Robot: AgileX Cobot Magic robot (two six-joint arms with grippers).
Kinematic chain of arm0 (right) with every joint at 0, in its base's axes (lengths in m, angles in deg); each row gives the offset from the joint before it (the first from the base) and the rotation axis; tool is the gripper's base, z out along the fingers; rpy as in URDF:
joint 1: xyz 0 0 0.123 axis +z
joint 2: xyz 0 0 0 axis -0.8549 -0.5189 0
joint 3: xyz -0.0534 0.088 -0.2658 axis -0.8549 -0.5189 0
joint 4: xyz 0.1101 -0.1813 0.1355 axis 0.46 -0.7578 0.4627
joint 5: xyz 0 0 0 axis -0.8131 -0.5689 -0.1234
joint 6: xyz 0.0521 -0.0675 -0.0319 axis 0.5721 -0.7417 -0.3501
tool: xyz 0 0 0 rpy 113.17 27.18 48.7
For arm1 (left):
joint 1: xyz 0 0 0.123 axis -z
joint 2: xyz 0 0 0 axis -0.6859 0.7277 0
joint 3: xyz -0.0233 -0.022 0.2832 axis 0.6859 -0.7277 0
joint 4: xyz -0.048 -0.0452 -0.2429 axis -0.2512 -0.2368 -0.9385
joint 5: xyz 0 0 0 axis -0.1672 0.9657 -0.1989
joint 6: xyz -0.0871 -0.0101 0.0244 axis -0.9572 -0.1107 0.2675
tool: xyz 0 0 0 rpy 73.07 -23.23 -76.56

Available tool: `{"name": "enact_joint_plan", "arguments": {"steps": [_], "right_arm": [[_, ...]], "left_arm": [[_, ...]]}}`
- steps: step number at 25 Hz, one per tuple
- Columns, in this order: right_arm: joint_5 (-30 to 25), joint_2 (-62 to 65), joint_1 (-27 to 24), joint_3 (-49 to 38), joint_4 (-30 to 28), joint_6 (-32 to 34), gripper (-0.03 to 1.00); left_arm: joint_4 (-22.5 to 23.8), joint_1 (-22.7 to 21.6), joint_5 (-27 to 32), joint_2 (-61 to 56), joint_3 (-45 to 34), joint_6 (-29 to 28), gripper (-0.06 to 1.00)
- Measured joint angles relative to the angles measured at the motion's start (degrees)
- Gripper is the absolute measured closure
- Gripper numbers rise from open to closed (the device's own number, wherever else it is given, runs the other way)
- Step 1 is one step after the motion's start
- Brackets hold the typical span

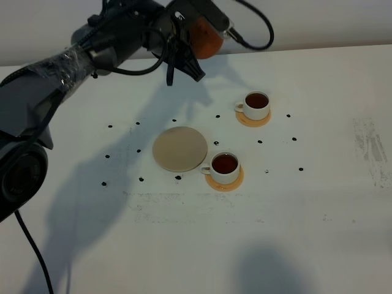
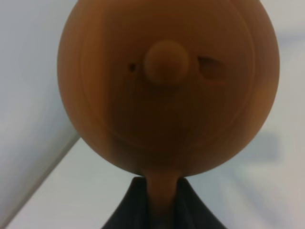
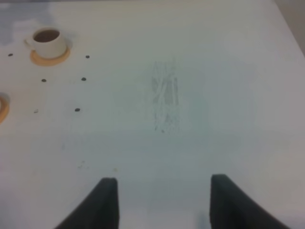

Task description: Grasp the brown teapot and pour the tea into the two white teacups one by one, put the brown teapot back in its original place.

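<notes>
The brown teapot point(image 1: 207, 38) hangs high over the table's far edge, with my left gripper point(image 1: 195, 29) shut on its handle. In the left wrist view the teapot point(image 2: 167, 81) fills the frame, lid knob facing the camera, and its handle runs down between the dark fingers point(image 2: 126, 210). Two white teacups stand on orange-tan coasters, one farther back point(image 1: 256, 104) and one nearer point(image 1: 225, 166); both hold dark tea. The beige round disc point(image 1: 179, 149) lies bare to the left of the nearer cup. My right gripper point(image 3: 163, 191) hovers open over bare table, with the farther teacup point(image 3: 47, 42) far from it.
Small black dots point(image 1: 109, 127) mark the white table around the disc and cups. A scuffed patch point(image 1: 370, 147) lies at the right. The left arm point(image 1: 55, 73) reaches in from the left side. An orange coaster edge point(image 3: 2, 109) shows in the right wrist view.
</notes>
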State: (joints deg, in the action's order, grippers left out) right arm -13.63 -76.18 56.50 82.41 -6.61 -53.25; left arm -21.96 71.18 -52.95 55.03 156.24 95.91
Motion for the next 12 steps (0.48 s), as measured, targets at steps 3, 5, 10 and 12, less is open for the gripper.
{"name": "enact_joint_plan", "arguments": {"steps": [3, 5, 10, 12], "right_arm": [[0.00, 0.00, 0.00, 0.00, 0.00, 0.00, 0.52], [0.00, 0.00, 0.00, 0.00, 0.00, 0.00, 0.52], [0.00, 0.00, 0.00, 0.00, 0.00, 0.00, 0.52], [0.00, 0.00, 0.00, 0.00, 0.00, 0.00, 0.52]], "left_arm": [[-1.88, 0.00, 2.08, 0.28, 0.71, -0.94, 0.84], [-2.77, 0.00, 2.64, 1.11, 0.75, -1.72, 0.84], [-5.24, 0.00, 3.55, 3.30, 0.75, -4.60, 0.84], [-6.46, 0.00, 3.75, 3.86, 0.75, -6.24, 0.84]]}}
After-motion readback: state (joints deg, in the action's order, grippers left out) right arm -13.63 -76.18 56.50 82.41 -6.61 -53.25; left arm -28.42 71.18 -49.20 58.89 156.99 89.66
